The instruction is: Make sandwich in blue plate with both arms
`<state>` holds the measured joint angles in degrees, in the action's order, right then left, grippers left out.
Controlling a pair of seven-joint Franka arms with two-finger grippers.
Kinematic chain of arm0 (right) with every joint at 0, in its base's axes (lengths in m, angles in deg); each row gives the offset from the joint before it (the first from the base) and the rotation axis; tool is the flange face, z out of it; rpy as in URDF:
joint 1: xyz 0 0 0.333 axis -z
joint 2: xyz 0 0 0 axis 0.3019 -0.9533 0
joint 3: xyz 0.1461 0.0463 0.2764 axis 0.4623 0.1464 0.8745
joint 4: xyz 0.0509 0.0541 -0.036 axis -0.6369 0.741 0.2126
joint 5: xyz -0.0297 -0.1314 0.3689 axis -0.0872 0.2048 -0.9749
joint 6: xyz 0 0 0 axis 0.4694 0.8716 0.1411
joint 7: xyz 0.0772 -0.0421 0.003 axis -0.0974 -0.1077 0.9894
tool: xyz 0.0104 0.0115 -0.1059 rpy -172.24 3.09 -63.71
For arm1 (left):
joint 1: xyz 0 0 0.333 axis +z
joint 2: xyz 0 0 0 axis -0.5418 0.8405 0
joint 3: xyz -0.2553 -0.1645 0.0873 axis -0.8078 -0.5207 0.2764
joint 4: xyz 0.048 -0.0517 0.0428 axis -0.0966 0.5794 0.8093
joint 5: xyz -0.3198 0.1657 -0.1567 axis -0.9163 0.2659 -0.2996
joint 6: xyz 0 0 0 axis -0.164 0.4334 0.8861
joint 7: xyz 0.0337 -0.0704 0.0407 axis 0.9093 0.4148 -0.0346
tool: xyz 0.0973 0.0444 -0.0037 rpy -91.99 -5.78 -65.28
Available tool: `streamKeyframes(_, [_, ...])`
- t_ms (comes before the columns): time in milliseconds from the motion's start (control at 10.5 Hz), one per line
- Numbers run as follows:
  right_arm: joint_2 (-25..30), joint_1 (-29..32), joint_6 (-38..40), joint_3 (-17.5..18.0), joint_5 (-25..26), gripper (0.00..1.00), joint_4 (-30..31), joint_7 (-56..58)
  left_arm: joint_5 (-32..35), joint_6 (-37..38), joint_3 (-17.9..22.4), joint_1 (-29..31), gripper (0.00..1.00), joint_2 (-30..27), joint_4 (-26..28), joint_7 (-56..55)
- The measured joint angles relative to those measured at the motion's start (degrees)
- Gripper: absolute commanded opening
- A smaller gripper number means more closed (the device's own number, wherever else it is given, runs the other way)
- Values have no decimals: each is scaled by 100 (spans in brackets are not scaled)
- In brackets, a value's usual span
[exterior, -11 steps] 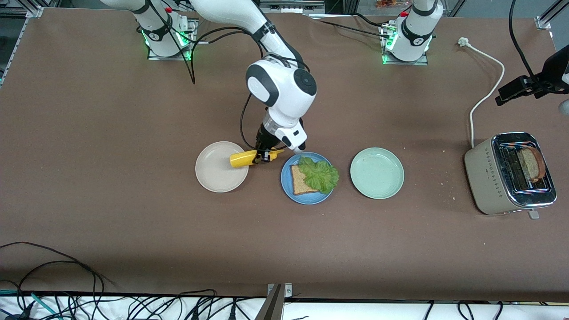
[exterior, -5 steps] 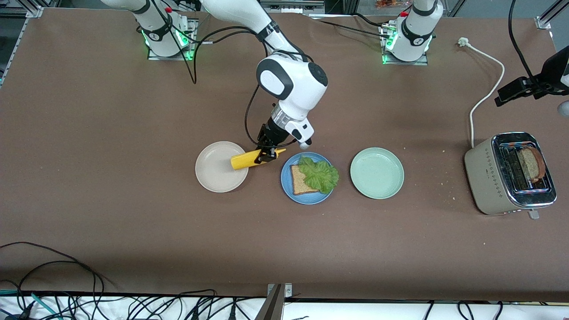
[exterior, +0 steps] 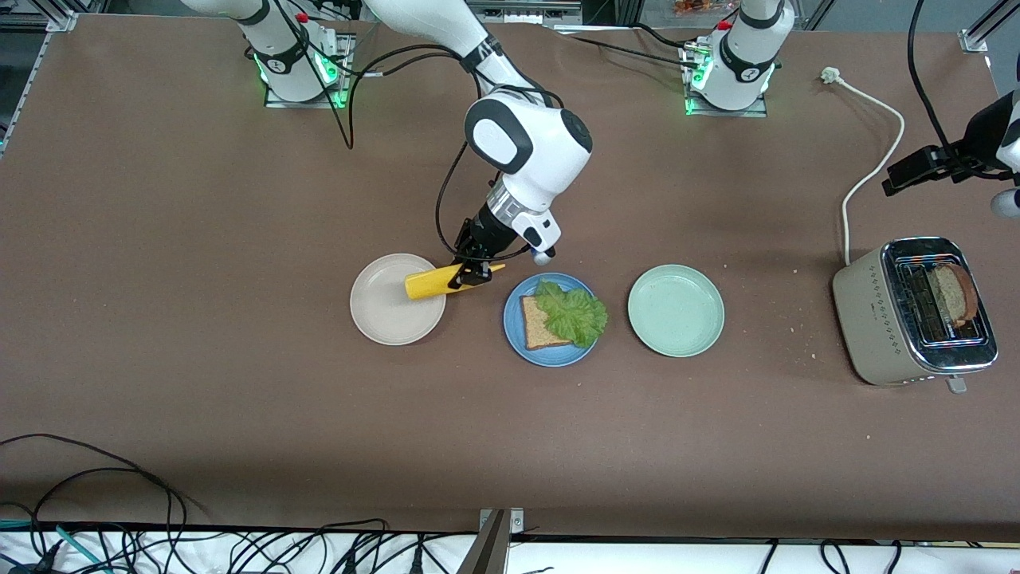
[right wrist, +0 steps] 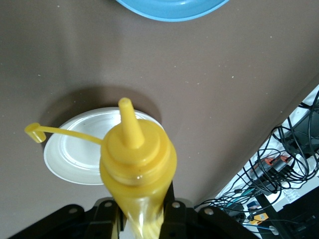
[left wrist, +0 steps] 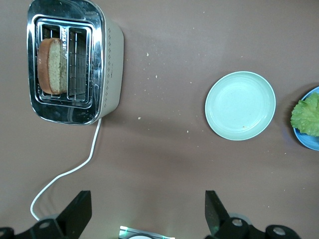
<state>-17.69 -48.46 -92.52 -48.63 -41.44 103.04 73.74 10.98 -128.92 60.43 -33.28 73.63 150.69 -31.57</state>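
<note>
On the blue plate (exterior: 550, 351) lies one brown bread slice (exterior: 536, 325) with a ruffled green lettuce leaf (exterior: 574, 312) over part of it. My right gripper (exterior: 470, 273) is shut on a yellow squeeze bottle (exterior: 430, 283) and squeezes its body. The bottle hangs tilted over the rim of the beige plate (exterior: 389, 319), beside the blue plate. In the right wrist view the bottle (right wrist: 137, 157) has its cap flipped open. My left gripper (left wrist: 148, 211) is open and empty, high over the table near the toaster (left wrist: 112, 59). A second bread slice (exterior: 954, 292) stands in the toaster (exterior: 876, 311).
An empty pale green plate (exterior: 676, 310) sits beside the blue plate toward the left arm's end. The toaster's white cord (exterior: 865, 171) runs toward the arm bases. Cables lie along the table edge nearest the front camera (exterior: 119, 478).
My right arm has tilted the yellow bottle and carried it a little toward the beige plate, and its fingers have squeezed tighter. The left hand has shifted slightly.
</note>
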Motion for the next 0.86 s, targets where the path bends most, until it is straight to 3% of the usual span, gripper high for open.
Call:
streamKeyframes(285, [56,20,5,-201,-380,25,-76,4,0,0,0,1,100,38,-1,0])
streamKeyframes(475, [280,331,11,-307,-1327,25,-107,335,0,0,3,6,100,78,-3,0])
streamKeyframes(855, [744,1576,30,-331,-3291,25,-123,1917,1,-4,8,36,100,267,-12,0])
